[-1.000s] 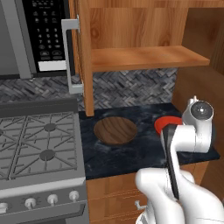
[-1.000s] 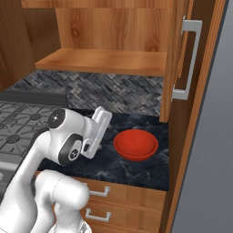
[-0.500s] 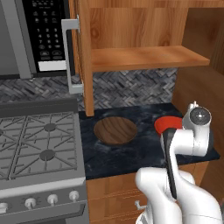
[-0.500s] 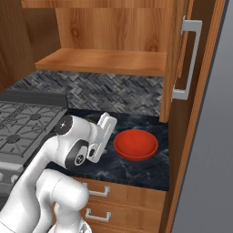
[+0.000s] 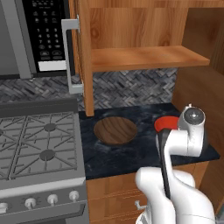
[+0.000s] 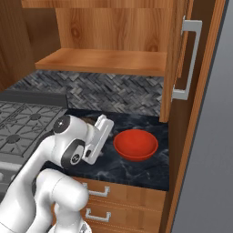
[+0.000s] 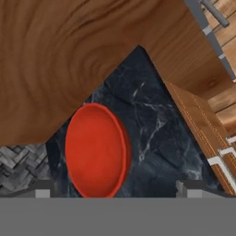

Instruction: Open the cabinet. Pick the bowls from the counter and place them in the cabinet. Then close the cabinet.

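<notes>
Two dark finger tips of the hand [image 7: 115,188] set wide apart, nothing between them, poised well above the tabletop [image 7: 156,133]. Directly ahead along the hand's line of sight, slightly toward one tip, the glossy red bowl [image 7: 96,150], apart from both tips and resting upright on the dark marbled stone. Seen from the right base camera, hand [image 6: 101,132] angled toward the red bowl [image 6: 135,144], still well above and short of it. Farther off, on the stove side, the dark wood-grain bowl [image 5: 116,130], well apart from the red bowl [image 5: 167,124] and partly hidden behind the arm in the right base view. Round bowl, so no long axis to align with; likely an advance and drop needed to bring one tip inside the rim and one outside. Above, the wooden wall cabinet [image 5: 144,57] already open, both doors swung aside, bare shelf [image 6: 102,61] waiting. Neither bowl placed yet; red one clearly nearer and probably first. Beyond the wooden bowl, the grey gas stove top [image 5: 37,146], with the black microwave [image 5: 41,35] over it.
</notes>
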Controlling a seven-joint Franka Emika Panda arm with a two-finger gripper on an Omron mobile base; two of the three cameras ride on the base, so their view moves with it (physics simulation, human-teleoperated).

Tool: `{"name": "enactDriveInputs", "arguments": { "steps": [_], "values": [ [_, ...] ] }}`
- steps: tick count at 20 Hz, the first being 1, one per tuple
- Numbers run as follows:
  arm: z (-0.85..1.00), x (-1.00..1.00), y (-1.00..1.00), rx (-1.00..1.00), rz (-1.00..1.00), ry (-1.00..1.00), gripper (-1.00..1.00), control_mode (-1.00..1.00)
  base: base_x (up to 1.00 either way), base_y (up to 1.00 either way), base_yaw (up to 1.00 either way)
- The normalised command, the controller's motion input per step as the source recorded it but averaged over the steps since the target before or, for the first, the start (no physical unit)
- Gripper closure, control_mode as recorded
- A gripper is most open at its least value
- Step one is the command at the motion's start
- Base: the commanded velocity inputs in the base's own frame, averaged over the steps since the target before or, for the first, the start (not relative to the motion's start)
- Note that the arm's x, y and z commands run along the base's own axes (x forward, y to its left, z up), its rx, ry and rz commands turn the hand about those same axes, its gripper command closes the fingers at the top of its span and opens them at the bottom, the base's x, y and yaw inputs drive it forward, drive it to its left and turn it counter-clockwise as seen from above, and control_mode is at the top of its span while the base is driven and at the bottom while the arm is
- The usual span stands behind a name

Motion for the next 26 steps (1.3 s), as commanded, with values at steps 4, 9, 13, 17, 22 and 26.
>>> {"name": "enactDriveInputs", "arguments": {
  "steps": [4,9,13,17,22,26],
  "values": [
    [-0.28,0.07,0.01,0.0,0.0,0.03,-1.0,-1.0,0.0,0.0,0.0],
    [-0.33,0.13,0.02,0.0,0.0,0.02,-1.0,-1.0,0.0,0.0,0.0],
    [-0.3,0.21,0.03,0.0,-0.01,0.0,-1.0,-1.0,0.0,0.0,0.0],
    [-0.2,0.31,0.0,0.0,-0.03,0.0,-1.0,-1.0,0.0,0.0,0.0],
    [-0.21,0.33,0.0,0.0,-0.02,0.0,-1.0,-1.0,0.0,0.0,0.0],
    [-0.26,0.14,0.0,0.0,-0.01,0.0,-1.0,-1.0,0.0,0.0,0.0]
  ]
}}
